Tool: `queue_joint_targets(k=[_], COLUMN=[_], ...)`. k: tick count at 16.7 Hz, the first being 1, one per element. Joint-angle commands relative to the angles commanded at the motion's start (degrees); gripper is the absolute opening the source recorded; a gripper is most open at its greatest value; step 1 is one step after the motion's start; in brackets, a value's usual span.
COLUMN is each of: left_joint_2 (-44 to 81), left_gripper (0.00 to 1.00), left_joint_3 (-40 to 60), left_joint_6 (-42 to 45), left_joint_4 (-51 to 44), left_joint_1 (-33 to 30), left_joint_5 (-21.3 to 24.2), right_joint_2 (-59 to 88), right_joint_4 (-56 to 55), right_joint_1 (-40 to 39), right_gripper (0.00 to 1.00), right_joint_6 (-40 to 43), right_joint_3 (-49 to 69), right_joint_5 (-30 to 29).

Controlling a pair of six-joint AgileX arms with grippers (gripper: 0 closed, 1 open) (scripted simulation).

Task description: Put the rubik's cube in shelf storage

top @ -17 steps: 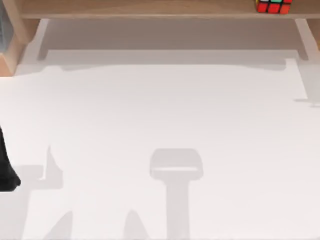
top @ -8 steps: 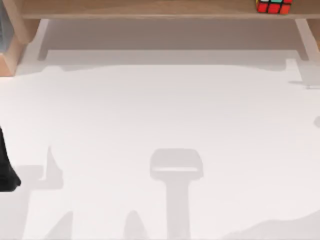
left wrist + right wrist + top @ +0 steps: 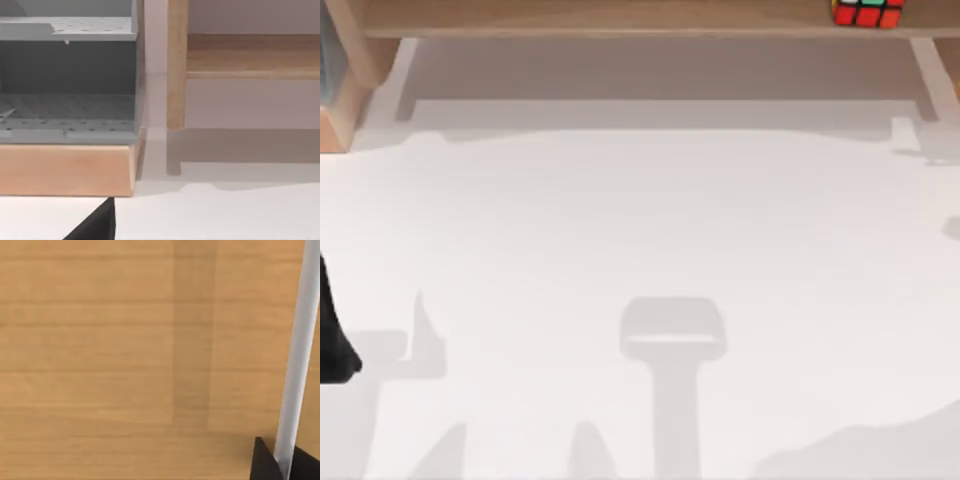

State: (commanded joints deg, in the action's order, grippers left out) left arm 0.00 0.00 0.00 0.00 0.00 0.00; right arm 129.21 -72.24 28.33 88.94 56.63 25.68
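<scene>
At the surface's [image 3: 640,230] left edge the left arm [image 3: 332,335] is parked; its fingers' state cannot be told. On the shelf [image 3: 620,18], far right, the cube [image 3: 867,12] is seen resting ungripped; placement is judged done.

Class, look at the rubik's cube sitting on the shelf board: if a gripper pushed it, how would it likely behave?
The rubik's cube has flat faces, so it would probably slide and not roll. It looks rigid, so unlikely to deform. It rests on the shelf storage near the board's front edge, so a forward nudge might drop it.
</scene>
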Motion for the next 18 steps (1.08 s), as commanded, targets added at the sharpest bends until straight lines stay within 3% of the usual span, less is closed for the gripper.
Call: queue_joint_targets(k=[7,12,18], left_joint_2=[0.00,0.00,0.00], left_gripper=[1.00,1.00,1.00], left_joint_3=[0.00,0.00,0.00], left_joint_6=[0.00,0.00,0.00], left_joint_4=[0.00,0.00,0.00], left_joint_1=[0.00,0.00,0.00], left_joint_5=[0.00,0.00,0.00], right_joint_2=[6.19,6.69,6.69], right_joint_4=[7.60,8.44,8.44], right_joint_1=[-3.15,-3.49,-3.49], right_gripper=[0.00,0.00,0.45], right_joint_6=[0.06,-0.05,-0.05], right_joint_3=[14.18,15.27,15.27], right_joint_5=[-3.12,-3.49,-3.49])
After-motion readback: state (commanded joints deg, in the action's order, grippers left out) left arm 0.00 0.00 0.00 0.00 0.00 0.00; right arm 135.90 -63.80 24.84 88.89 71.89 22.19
